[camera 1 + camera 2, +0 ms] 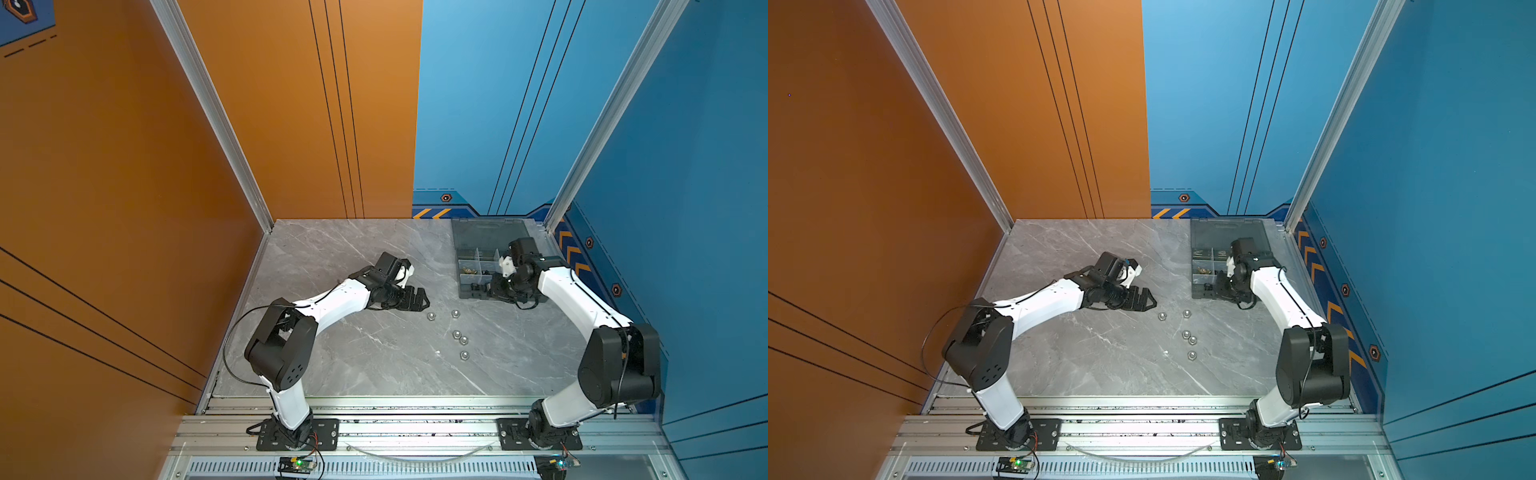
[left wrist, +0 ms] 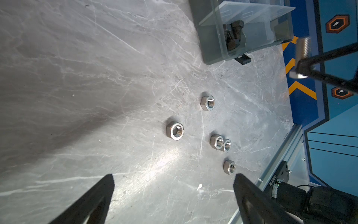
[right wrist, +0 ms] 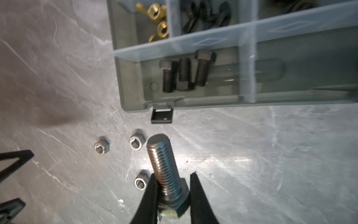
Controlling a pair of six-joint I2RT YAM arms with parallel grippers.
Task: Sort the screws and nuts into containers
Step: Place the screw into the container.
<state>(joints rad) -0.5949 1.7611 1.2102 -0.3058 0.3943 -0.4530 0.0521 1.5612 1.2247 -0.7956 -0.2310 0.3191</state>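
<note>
My right gripper (image 3: pixel 173 175) is shut on the head end of the long silver hex-head screw (image 3: pixel 164 164), whose threaded shank points toward the grey organizer box (image 3: pixel 127 81). In a top view that gripper (image 1: pixel 498 286) hangs at the box's near edge (image 1: pixel 463 291). One container holds black screws (image 3: pixel 184 73); others hold brass wing nuts (image 3: pixel 157 21) and black wing pieces (image 3: pixel 205 15). Several silver hex nuts (image 1: pixel 456 334) (image 2: pixel 217 141) lie loose on the table. My left gripper (image 2: pixel 173 175) (image 1: pixel 422 297) is open and empty, just left of the nuts.
The box's lid (image 1: pixel 486 235) lies flat behind it, against the blue back wall. A black latch (image 3: pixel 161 116) sticks out from the box's front. An aluminium rail (image 1: pixel 415 405) runs along the marble table's near edge. The orange wall stands to the left.
</note>
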